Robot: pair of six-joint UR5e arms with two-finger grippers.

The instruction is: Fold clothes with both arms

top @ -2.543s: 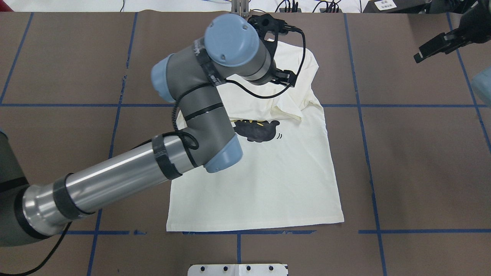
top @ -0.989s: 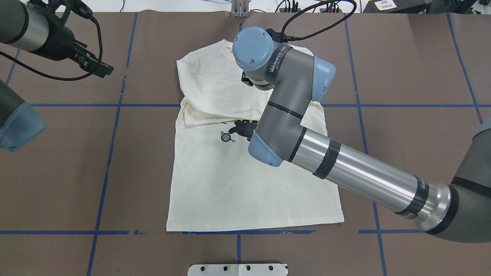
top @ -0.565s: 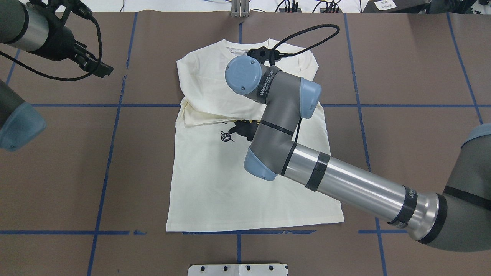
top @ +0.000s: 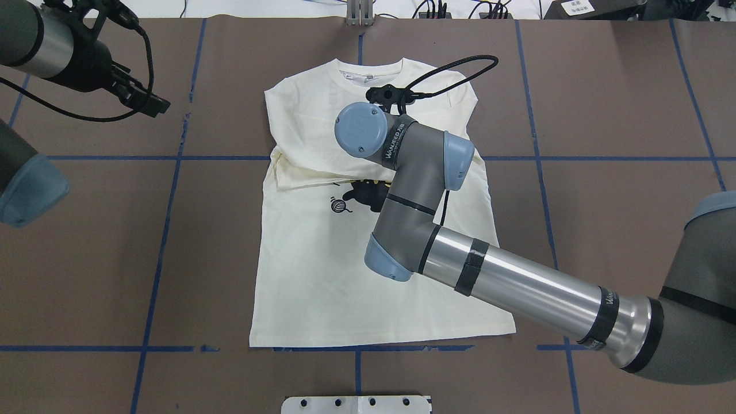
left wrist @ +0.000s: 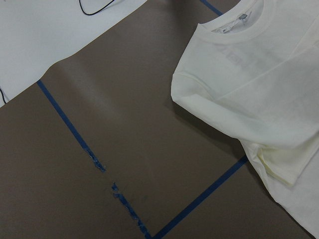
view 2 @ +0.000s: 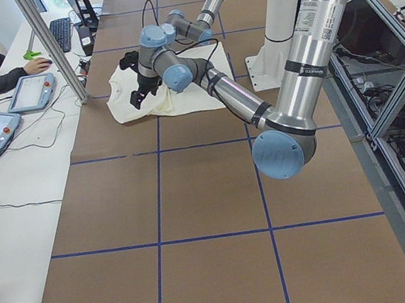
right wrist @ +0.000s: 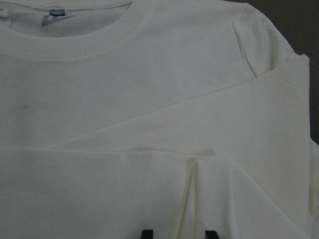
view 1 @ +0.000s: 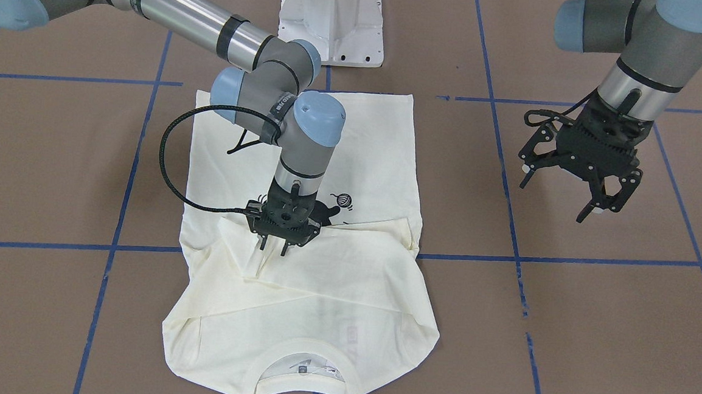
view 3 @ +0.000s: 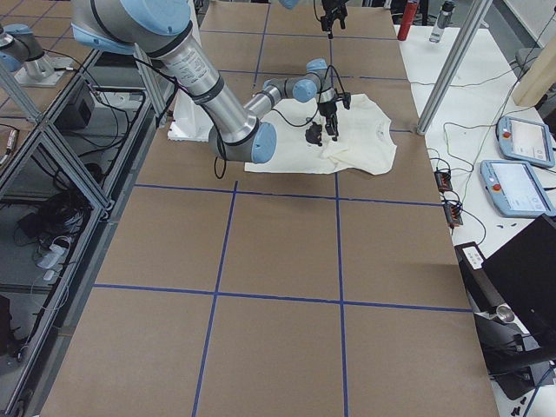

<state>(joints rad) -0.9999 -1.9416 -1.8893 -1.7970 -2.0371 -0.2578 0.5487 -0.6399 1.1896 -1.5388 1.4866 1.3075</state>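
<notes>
A cream T-shirt [top: 322, 276] lies flat on the brown table [top: 604, 230], print side up. Its collar [top: 368, 72] points away from my base and its hem lies nearest to me. Both sleeves [view 1: 347, 251] are folded across the chest, partly covering the black cat print; the small yarn ball [top: 339, 205] shows.

My right pincer [view 1: 273, 249] points down at a slant over the middle of the shirt, where the sleeves overlap. Its fingers are a little apart, with a raised crease of cloth between the tips. I cannot tell whether they touch the fabric.

My left pincer [view 1: 555, 200] hangs over bare table well to the left of the shirt, fingers spread wide and holding nothing.
</notes>
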